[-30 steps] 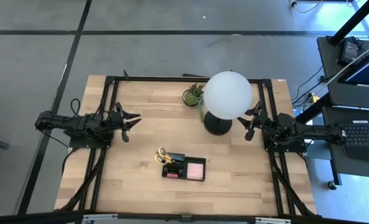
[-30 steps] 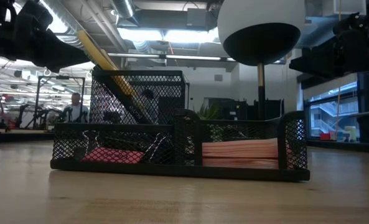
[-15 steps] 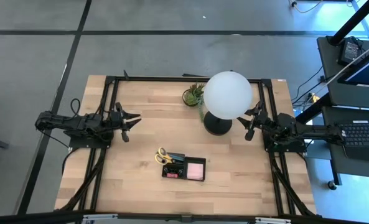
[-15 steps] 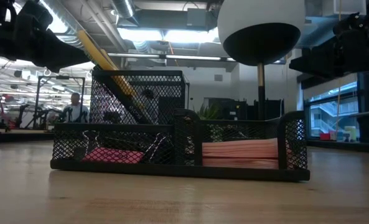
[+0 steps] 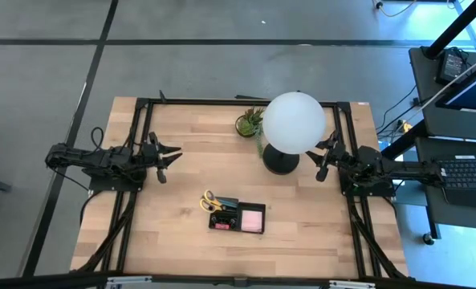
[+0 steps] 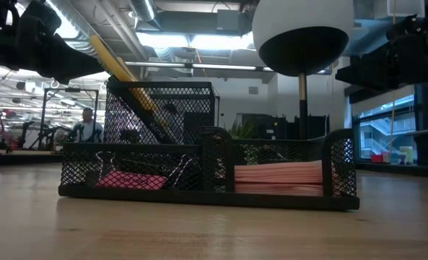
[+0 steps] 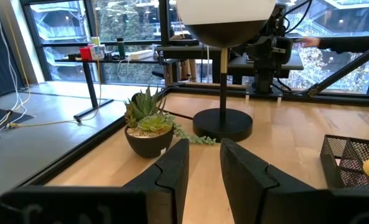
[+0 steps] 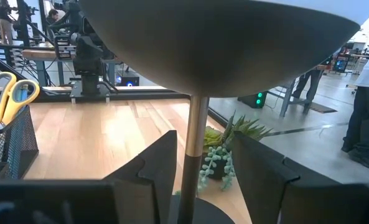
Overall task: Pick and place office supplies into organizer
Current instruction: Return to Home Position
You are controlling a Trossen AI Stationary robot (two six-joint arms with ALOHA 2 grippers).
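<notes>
The organizer [image 5: 236, 231] sits near the middle of the counter [image 5: 181, 233] (yellow scissors [image 5: 209, 201] at its left end, pink sticky pad [image 5: 253, 219] at its right). The left gripper [image 5: 172, 154] and right gripper [image 5: 321, 158] hover at opposite sides.

1 organizer [image 6: 216, 162], 1 scissors [image 5: 209, 200], 1 sticky pad [image 5: 254, 218], 1 lamp [image 5: 294, 122], 1 plant [image 5: 250, 122].
</notes>
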